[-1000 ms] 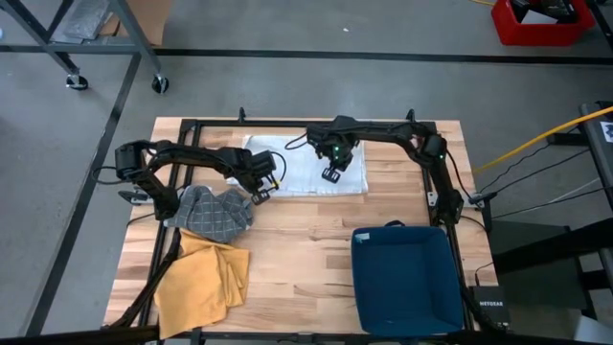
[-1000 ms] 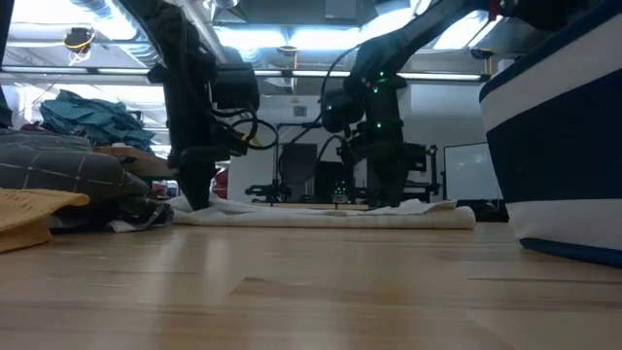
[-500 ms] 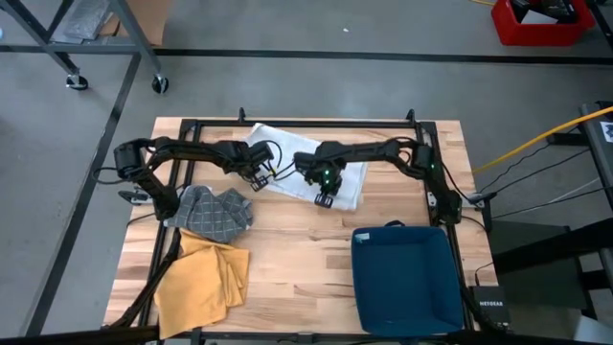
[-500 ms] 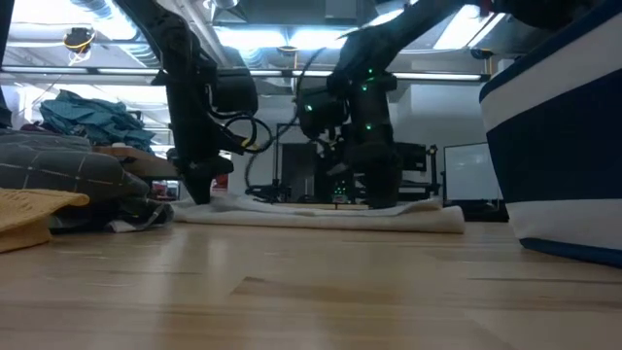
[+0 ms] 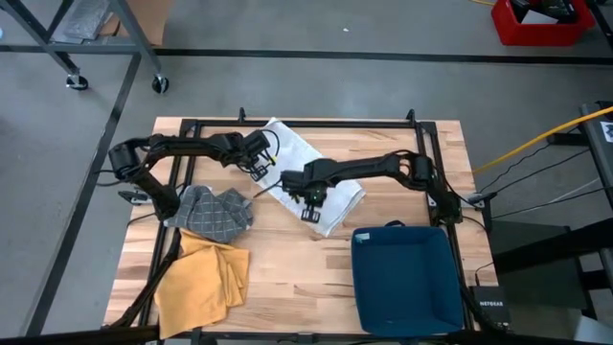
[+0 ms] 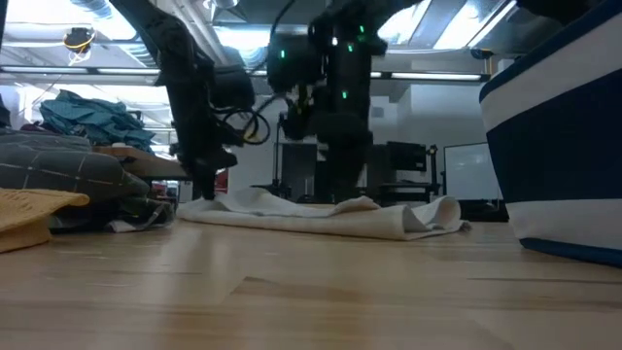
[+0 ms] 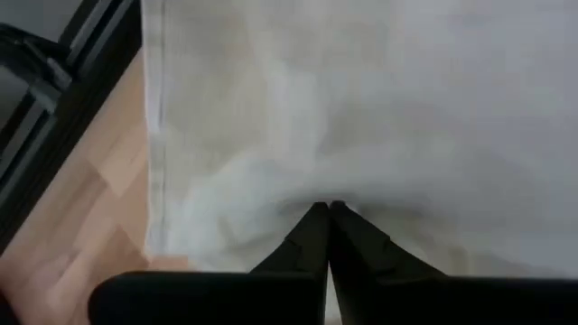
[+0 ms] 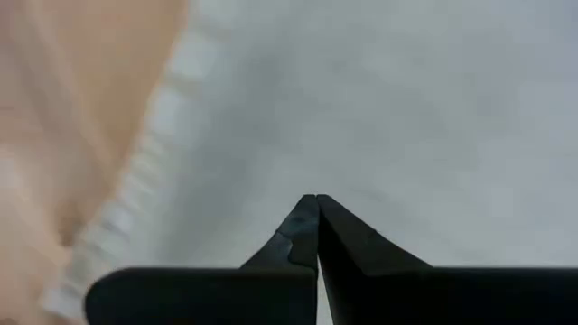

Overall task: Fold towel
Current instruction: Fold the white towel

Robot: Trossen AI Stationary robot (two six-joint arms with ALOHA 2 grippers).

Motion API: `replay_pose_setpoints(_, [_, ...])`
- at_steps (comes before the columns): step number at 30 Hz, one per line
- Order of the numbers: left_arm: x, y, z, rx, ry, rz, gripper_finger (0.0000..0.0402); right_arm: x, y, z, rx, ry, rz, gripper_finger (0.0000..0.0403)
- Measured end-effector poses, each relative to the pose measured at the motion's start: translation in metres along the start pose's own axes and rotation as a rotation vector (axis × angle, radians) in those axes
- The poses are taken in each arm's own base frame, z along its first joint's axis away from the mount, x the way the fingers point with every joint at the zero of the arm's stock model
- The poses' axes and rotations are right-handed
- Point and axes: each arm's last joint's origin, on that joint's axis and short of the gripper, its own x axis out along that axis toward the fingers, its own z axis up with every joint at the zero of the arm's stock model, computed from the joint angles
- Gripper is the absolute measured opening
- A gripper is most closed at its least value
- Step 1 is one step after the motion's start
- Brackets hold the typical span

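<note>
Right now your left gripper (image 5: pixel 257 172) has its fingers pressed together on the white towel (image 5: pixel 330 177), pinching the cloth near its far left edge; the left wrist view shows the fingers (image 7: pixel 312 236) meeting in a point with fabric bunched around the tips. Your right gripper (image 5: pixel 308 213) is likewise closed tight, its fingers (image 8: pixel 312 230) nipped into the towel's near left side, close to a hemmed edge with bare wood beside it. Between the two grips the towel lies slantwise across the far middle of the table (image 5: pixel 297 259), running from the far left toward the near right, and in the low view (image 6: pixel 330 216) it sits rumpled with a curled fold at its right end. To the left of it you have a grey checked cloth (image 5: pixel 215 211), and nearer still a yellow cloth (image 5: pixel 203 278). A blue bin (image 5: pixel 407 278) stands at the near right of the table, well apart from the towel.
</note>
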Motion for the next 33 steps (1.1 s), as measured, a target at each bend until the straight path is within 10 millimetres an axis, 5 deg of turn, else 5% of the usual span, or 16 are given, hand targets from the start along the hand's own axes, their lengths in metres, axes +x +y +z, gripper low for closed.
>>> replay_pose_setpoints(7, [-0.045, 0.003, -0.004, -0.049, -0.11, -0.042, 0.0001, -0.055, -0.015, 0.014, -0.063, -0.064, -0.168, 0.0007])
replay_pose_setpoints(15, [-0.08, 0.004, -0.006, -0.082, -0.251, -0.091, 0.0, -0.063, -0.047, 0.014, -0.039, -0.035, -0.19, 0.0007])
replay_pose_setpoints(29, [-0.016, -0.018, 0.01, -0.069, -0.156, -0.061, 0.0001, -0.062, -0.097, 0.013, 0.074, -0.031, -0.204, 0.0007])
replay_pose_setpoints(33, [-0.001, -0.024, 0.005, -0.038, -0.073, -0.051, 0.0001, -0.048, -0.109, 0.011, 0.1, -0.018, -0.207, 0.0007])
